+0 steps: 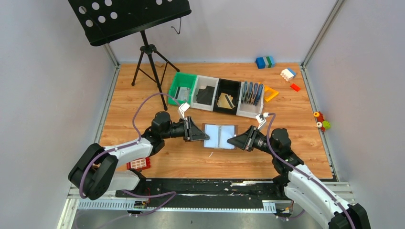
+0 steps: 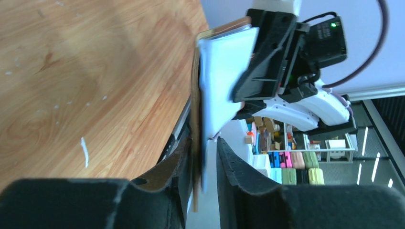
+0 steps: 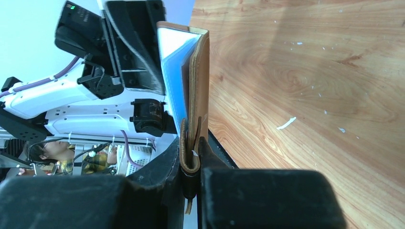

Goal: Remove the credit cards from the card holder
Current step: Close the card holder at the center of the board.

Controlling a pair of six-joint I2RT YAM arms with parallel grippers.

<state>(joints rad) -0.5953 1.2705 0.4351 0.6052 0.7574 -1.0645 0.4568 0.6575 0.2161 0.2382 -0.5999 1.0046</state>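
Observation:
The card holder, brown leather with grey-blue inner pockets, is spread open flat between my two grippers well above the table. My left gripper has its jaws around the holder's left edge; the edge lies against one finger and a gap shows to the other finger. My right gripper is shut on the holder's right edge and tab strap. No card shows in the holder's pockets. A black card and a gold card lie in bins behind.
A row of bins stands behind the holder: green, white, black, and one with blue-grey holders. A music stand is at the back left. Toy bricks lie at the back right, and a red brick near my left arm.

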